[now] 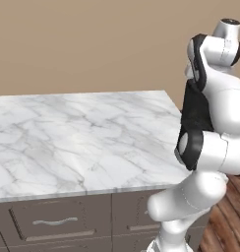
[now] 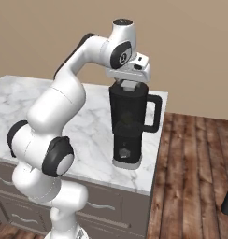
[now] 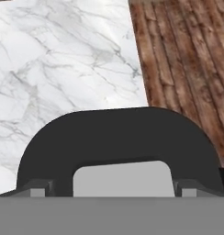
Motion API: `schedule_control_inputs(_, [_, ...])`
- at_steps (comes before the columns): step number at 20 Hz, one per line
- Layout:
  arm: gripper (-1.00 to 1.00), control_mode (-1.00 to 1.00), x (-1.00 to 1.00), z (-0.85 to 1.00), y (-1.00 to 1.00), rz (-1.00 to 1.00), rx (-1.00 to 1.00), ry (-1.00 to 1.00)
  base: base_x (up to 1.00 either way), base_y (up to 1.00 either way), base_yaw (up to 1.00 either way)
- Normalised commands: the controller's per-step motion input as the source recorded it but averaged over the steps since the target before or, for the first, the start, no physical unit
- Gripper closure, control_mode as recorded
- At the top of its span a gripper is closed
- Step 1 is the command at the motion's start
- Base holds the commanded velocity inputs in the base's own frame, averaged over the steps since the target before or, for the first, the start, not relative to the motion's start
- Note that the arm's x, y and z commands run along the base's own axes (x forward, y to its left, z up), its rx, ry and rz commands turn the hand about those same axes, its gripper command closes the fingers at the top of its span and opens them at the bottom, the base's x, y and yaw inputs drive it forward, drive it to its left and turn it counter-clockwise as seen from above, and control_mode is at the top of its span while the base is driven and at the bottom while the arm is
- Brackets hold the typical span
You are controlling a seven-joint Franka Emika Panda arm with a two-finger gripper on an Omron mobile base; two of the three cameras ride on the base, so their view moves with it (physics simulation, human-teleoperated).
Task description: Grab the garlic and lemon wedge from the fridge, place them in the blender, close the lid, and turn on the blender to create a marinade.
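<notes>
Arm arched over the counter (image 2: 88,135), hand pointing down onto the blender (image 2: 129,126).

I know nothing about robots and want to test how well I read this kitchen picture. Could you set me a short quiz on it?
1. True or false: the blender lies on its side.
2. Where is the gripper? A) right above the blender's top; B) at the counter's far left end; C) under the counter.
3. What does the counter top look like?
Key: 1 false, it stands upright; 2 A; 3 white marble with grey veins.
</notes>
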Motion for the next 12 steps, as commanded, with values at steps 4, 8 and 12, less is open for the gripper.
schedule_control_inputs(4, [-1.00,-1.00,-0.09,-0.35,0.14,-0.04,-0.05,-0.18,0.00,0.00,0.00])
schedule_control_inputs(8, [-1.00,-1.00,-0.16,-0.46,0.24,-0.10,-0.19,-0.21,0.00,0.00,0.00])
schedule_control_inputs(12, [-1.00,-1.00,-0.03,-0.10,0.43,-0.11,-0.17,-0.04,0.00,0.00,0.00])
